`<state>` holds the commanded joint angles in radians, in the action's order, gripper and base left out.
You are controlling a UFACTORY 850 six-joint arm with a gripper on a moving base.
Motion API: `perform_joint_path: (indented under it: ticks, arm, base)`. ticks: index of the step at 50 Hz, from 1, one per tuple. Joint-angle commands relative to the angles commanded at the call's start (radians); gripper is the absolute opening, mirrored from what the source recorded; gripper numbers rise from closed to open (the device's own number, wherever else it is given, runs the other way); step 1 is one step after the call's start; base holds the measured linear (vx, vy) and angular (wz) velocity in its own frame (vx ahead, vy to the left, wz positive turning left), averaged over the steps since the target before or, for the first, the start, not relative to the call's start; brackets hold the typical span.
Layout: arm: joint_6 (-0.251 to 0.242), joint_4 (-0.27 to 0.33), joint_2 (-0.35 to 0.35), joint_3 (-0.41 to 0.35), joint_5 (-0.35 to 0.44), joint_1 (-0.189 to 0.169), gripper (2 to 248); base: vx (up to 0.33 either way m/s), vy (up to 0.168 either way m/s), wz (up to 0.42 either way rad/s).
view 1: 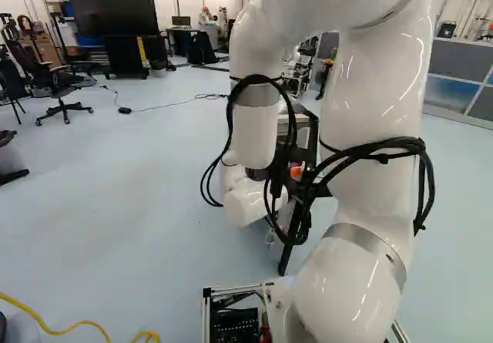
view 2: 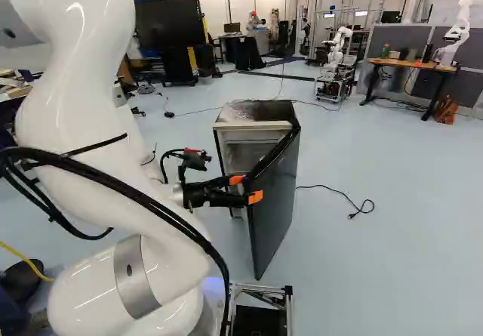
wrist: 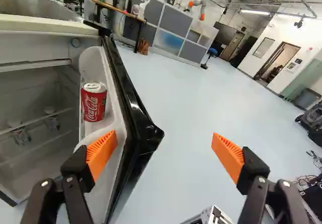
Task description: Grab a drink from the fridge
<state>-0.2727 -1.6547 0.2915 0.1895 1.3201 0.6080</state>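
While the door hangs open, swing it wider with the inner finger, no clamping

Gripper (wrist: pixel 165 136) is spread wide, holding nothing; one finger is on the inner side of the fridge door (wrist: pixel 132 103), the other beyond its outer face. Can't tell if the inner pad (wrist: pixel 103 151) touches. Target, a red can (wrist: pixel 94 102), stands upright in the rack on the door's inner side.

My read: step is pushing the door further open, can comes after. Seat the inner pad flat on the liner near the door's free edge, clear of the can, then push outward slowly along the hinge arc. A straight push probably slides off the rounded edge; a jerk could topple the can. Before turning to the can, back off until the outer finger clears the door's edge.
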Motion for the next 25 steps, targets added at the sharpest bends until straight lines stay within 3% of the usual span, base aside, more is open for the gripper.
perform_joint_path:
  ticks: [8,19,25]
  arm:
    - [0.0,0.0,-0.012,-0.044,0.0,0.009,247]
    - [0.0,0.0,-0.026,-0.121,0.0,0.07,247]
    - [0.0,0.0,-0.026,-0.135,0.0,0.084,247]
  base:
    - [0.0,0.0,0.0]
    - [0.0,0.0,0.0]
    - [0.0,0.0,0.0]
